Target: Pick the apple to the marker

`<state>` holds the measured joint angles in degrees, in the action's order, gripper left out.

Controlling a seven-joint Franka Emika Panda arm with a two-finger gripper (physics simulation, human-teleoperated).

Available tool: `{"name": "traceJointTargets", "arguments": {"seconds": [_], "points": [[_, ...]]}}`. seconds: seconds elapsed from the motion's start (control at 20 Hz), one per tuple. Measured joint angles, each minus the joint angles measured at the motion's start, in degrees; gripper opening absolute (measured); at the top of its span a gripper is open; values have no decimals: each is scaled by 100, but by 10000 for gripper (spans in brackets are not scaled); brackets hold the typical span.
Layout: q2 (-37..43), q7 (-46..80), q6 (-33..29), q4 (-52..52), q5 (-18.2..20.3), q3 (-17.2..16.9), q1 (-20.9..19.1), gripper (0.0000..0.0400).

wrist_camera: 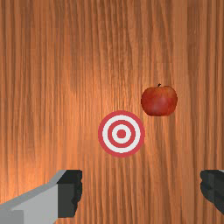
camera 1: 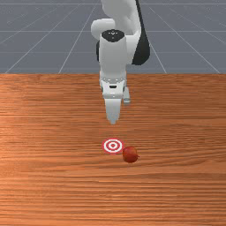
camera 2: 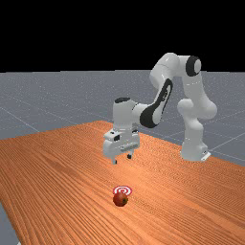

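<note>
Nearest in the front view, the apple point(camera 1: 130, 155) is seen right of lower centre, just beside the marker point(camera 1: 113, 145); above the table point(camera 1: 53, 176), below the far view's centre, the pincer point(camera 2: 122, 159) is spread and empty. It should be centred over the apple, lowered straight, then closed evenly.

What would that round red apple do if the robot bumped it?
The round red apple would probably roll: it lies on its curved side, its short dark stem pointing sideways. It looks smooth, so might be a bit slippery. It looks plump and undented, so probably firm, not squashy.
</note>
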<state>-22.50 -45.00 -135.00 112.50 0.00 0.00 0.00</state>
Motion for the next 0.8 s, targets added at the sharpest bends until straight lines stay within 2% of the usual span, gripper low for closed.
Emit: {"name": "traceJointTargets", "arguments": {"seconds": [0.05,0.1,0.15,0.25,0.3,0.45,0.6,0.7,0.8], "points": [[0,0,0,0,0,0,0,249],[0,107,30,-12,14,-19,13,308],[2,172,45,-21,23,-33,18,344],[5,235,59,-30,32,-48,19,379],[5,249,62,-32,35,-51,20,388],[208,3575,1148,-490,224,-781,220,400],[135,6894,1598,-694,642,-1280,431,400],[79,7749,1702,-715,820,-1380,483,400],[69,8108,1234,-565,1009,-1352,542,400]]}}
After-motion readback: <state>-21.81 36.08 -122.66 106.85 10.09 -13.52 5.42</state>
